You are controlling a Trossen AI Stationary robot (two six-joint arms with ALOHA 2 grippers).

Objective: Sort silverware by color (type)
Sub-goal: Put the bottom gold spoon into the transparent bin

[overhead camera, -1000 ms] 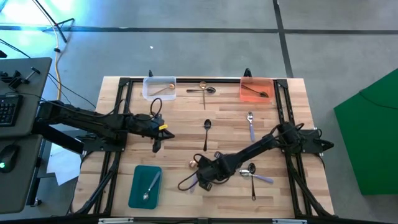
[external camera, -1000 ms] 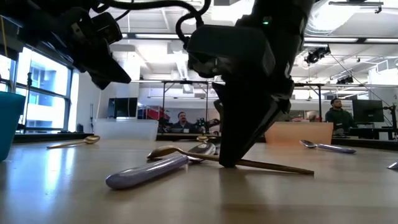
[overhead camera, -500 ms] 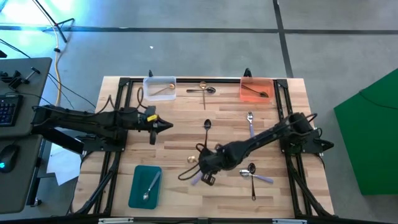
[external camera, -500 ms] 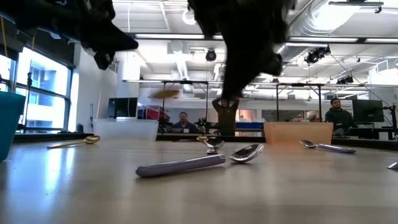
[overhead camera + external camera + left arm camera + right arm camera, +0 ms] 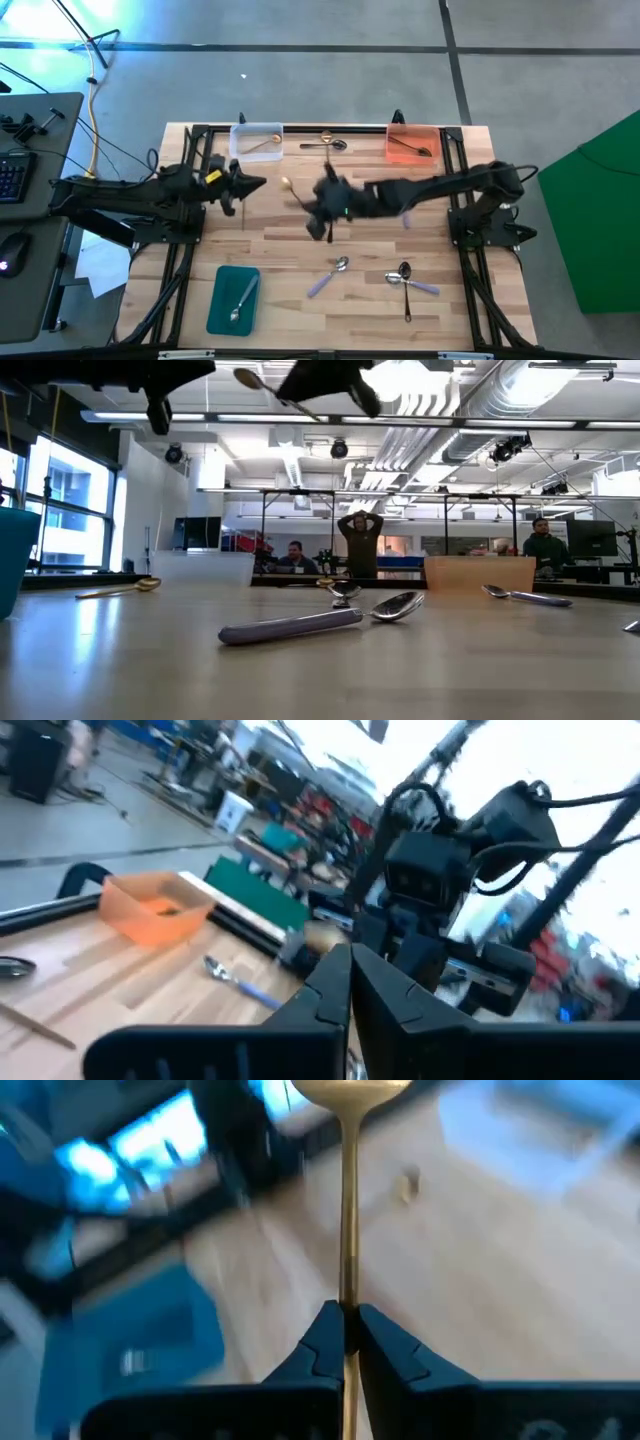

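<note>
Right pincer (image 5: 343, 1342) clamps gold spoon (image 5: 346, 1220); bowl points straight ahead.

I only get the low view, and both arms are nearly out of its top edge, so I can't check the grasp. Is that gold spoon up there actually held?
Observer: Yes. The right wrist view shows the right tool shut on the gold spoon, gripping its handle.
Operator: Where is it over the table?
Observer: From above, it is over the middle of the table, to the right of the clear tray. A second gold spoon lies in that tray.
Operator: And the left arm?
Observer: The left tool is shut and empty, and sits just in front of the clear tray.
</note>
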